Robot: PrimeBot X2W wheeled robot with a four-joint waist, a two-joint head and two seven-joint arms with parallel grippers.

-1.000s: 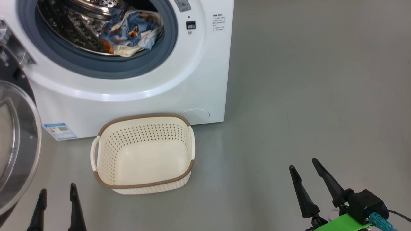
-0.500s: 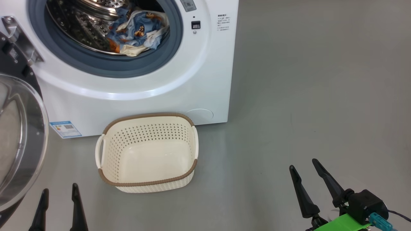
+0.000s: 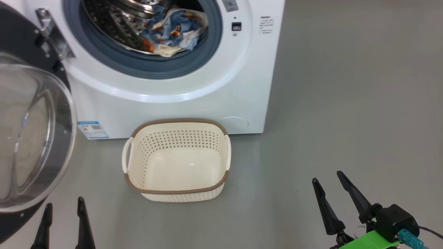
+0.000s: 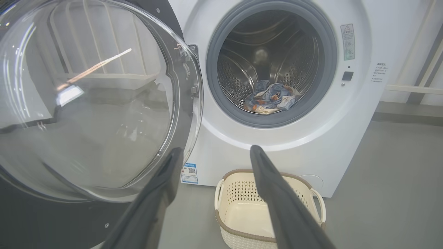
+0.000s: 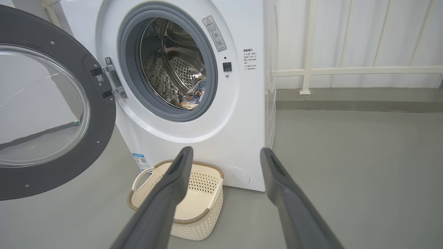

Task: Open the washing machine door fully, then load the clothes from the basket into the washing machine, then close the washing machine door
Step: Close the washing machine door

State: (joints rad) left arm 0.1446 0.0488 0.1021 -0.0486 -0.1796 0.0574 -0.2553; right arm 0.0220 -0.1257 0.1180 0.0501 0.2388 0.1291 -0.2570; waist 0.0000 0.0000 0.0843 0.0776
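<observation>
**A:** Where is the large round glossy black washing machine door (image 3: 31, 135) with its bulging clear glass window?

**B:** It stands wide open on its hinge, at nine o'clock in the head view. That puts it off the left side of the big white front-loading washing machine (image 3: 173, 103), whose drum opening sits at twelve o'clock.

**A:** And the laundry?

**B:** The light blue printed clothes (image 3: 173, 33) lie bunched in the steel drum, low behind the grey-blue ring. The small cream-white perforated plastic basket (image 3: 178, 121) with the brown rim stands on the grey floor (image 3: 328, 86). It is just before the machine, at six o'clock from the opening, and looks empty.

**A:** So only the closing seems left. What about the robot's arms?

**B:** The left tool (image 3: 63, 203) has its fingers spread and holds nothing. The door's lower rim lies near it, at about eleven o'clock. The right tool (image 3: 327, 176) is also spread and empty, at four o'clock from the basket and well apart from the door.

**A:** Which arm suits the job?

**B:** Probably the left, since it is nearer. A round door has no long axis, so the hinge decides. In the left wrist view the hinge is on the door's three o'clock edge. The free edge would have to be swept from nine o'clock round toward three.
</observation>
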